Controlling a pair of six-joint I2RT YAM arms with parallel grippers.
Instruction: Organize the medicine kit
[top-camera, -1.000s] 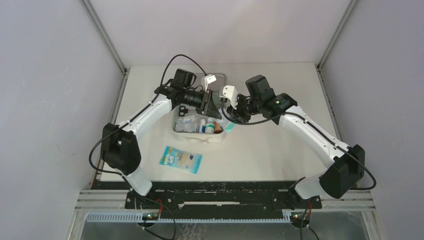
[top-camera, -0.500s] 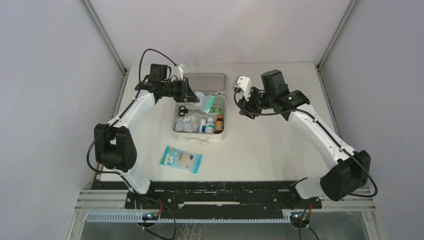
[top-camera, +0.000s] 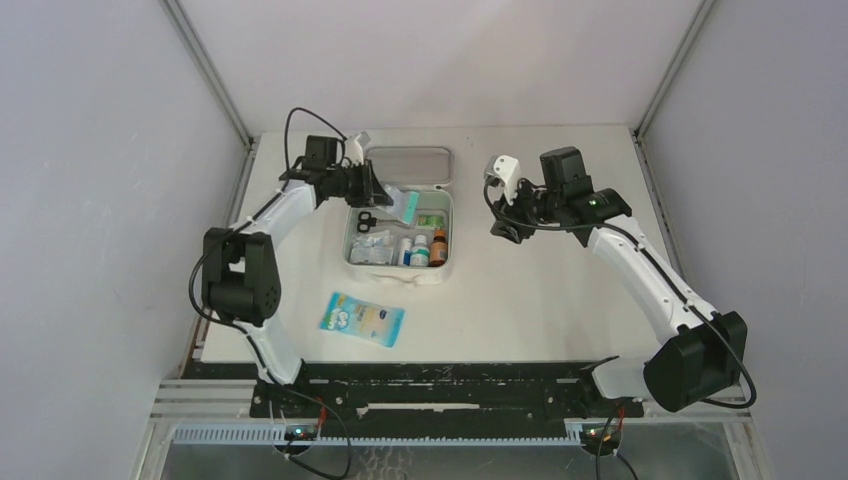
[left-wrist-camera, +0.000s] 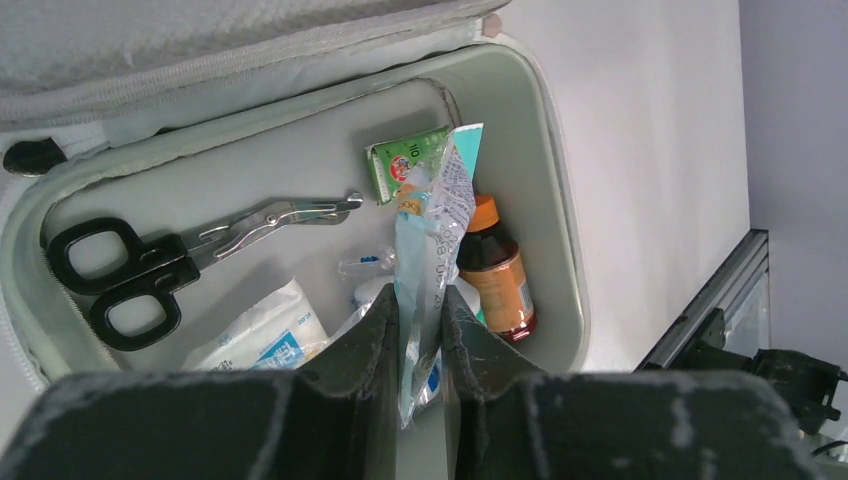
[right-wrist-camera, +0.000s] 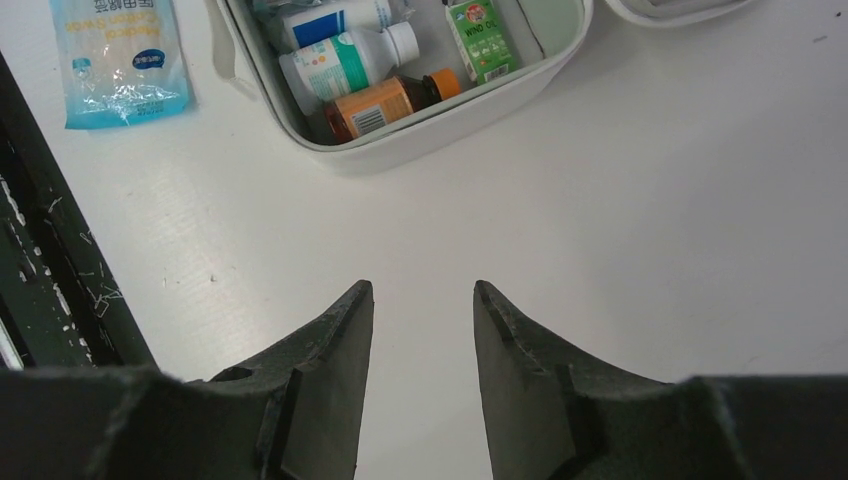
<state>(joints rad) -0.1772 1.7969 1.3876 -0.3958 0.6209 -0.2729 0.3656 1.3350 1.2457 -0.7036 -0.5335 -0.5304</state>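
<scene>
The medicine kit (top-camera: 396, 272) lies open mid-table, its grey mesh lid (top-camera: 408, 165) folded back. It holds black scissors (left-wrist-camera: 150, 270), an amber bottle (left-wrist-camera: 495, 275), a green box (left-wrist-camera: 405, 165) and a white gauze packet (left-wrist-camera: 260, 330). My left gripper (top-camera: 385, 196) is shut on a thin clear and teal packet (left-wrist-camera: 432, 225) and holds it over the kit's far left part. In the left wrist view the fingers (left-wrist-camera: 372, 340) pinch its lower end. My right gripper (top-camera: 500, 224) is open and empty above bare table right of the kit (right-wrist-camera: 450, 130).
A blue-and-white flat packet (top-camera: 362, 319) lies on the table in front of the kit, and also shows in the right wrist view (right-wrist-camera: 120, 60). A white bottle (right-wrist-camera: 340, 60) lies in the kit. Grey walls stand left and right.
My left gripper has drawn back to the left over the kit's far left corner with the packet in it. My right gripper has moved right, away from the kit.
</scene>
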